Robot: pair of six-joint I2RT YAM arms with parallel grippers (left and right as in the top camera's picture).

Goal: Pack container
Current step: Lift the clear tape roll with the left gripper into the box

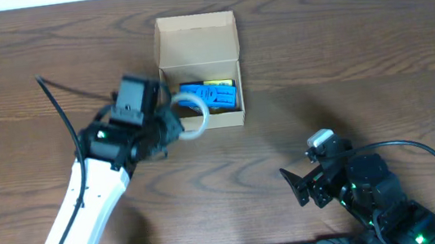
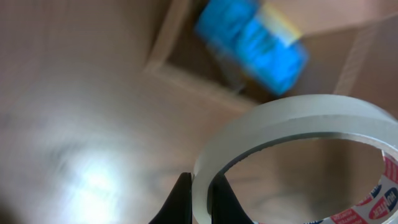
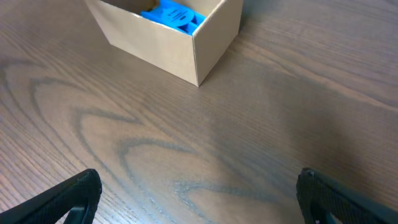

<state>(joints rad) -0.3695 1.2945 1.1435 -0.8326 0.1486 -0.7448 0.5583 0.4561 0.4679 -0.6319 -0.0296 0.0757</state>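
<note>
Now left pincer [image 2: 200, 186] clamped on white tape roll [image 2: 292, 115], roll overlapping near-left corner of container [image 1: 196, 44]. Container open on surface [image 1: 358, 57], flap up, blue item [image 1: 210, 96] and yellow item [image 1: 220, 82] inside. Right pincer [image 1: 297, 187] apart, well away.

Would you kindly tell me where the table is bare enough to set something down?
Bare table lies between the container and the right gripper, and also right of the container. It is crowded at the container's front-left corner, where the left gripper holds a tape roll over the rim.
</note>
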